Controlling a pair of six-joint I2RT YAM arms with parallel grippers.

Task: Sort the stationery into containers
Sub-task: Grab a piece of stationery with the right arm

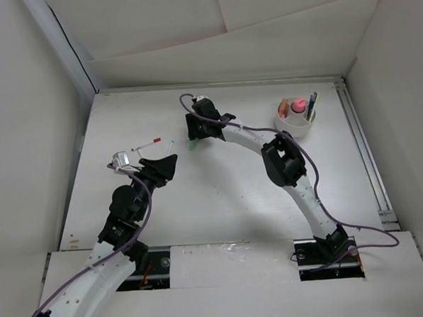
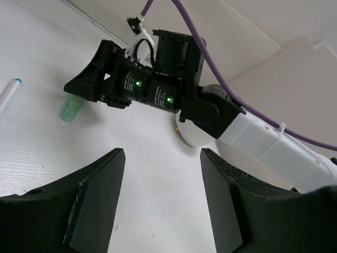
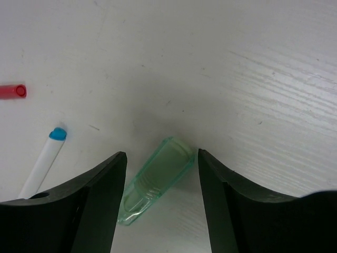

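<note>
Overhead view spans the table [image 1: 221, 200]; both wrist views look close, sharing the green cap [image 3: 158, 179]

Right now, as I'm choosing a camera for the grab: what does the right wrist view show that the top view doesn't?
Only the right wrist view: the right claw open on either side of the green cap. Only the top view: the white cup holding pens, and the left claw. Both: the green cap and the red-tipped pen.
</note>
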